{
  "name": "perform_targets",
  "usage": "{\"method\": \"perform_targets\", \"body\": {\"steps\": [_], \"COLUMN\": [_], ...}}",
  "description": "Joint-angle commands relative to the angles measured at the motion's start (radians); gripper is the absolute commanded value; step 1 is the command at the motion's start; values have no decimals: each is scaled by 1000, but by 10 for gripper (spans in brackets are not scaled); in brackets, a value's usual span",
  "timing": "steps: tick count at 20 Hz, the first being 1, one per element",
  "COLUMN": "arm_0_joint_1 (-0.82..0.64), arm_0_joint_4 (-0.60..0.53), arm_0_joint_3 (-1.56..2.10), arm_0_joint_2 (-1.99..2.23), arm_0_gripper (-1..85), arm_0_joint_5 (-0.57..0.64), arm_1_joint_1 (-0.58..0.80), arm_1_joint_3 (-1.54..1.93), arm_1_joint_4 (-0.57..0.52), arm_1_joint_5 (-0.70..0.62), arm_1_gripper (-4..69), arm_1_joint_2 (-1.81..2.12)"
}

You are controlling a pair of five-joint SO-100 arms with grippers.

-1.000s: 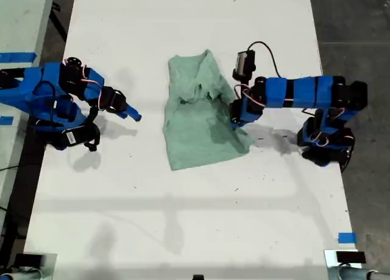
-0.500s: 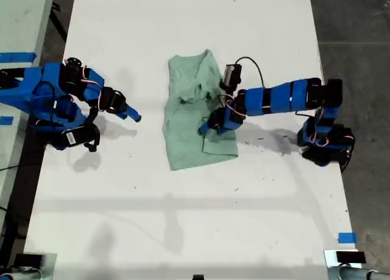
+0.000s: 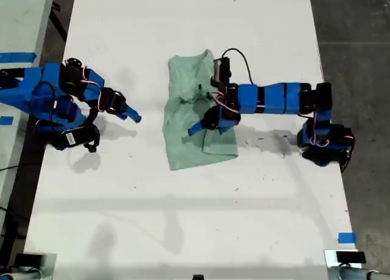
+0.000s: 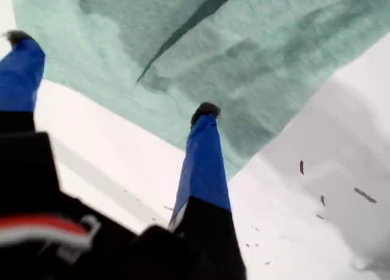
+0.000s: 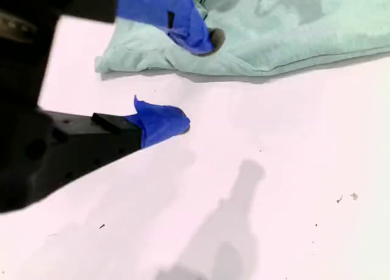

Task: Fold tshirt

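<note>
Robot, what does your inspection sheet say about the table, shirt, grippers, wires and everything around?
Surface: white table, a few dark specks.
Job's things: pale mint-green cloth tshirt, partly folded and crumpled, mid-table.
Clutter: small blue tape piece near the table edge on the exterior view's right.
Grippers: my first gripper open over the tshirt; my second gripper open, off the cloth, above bare table.
Cables: black cable loop on the first arm; thin red and white wires on the second arm.
Surroundings: grey floor.

My first gripper (image 4: 113, 73), fingers (image 4: 204, 152) apart, above the tshirt (image 4: 256, 55).
</note>
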Motion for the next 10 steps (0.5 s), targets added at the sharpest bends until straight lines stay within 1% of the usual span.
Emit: {"method": "perform_targets", "body": {"steps": [1,2,6,10], "arm_0_joint_1": [12,12,15,20], "arm_0_joint_4": [-17,-17,-20,-25], "arm_0_joint_3": [-32,-35,-92,-166], "arm_0_joint_2": [-3,-6,-69,-163], "arm_0_gripper": [149,149,150,152], "arm_0_joint_5": [-11,-11,-11,-6], "arm_1_joint_1": [-17,-9,55,117], "arm_1_joint_3": [-40,9,333,565], "arm_1_joint_4": [69,83,78,80], "arm_1_joint_5": [-28,-28,-23,-25], "arm_1_gripper": [413,411,407,399], "arm_1_joint_2": [256,339,666,907]}}
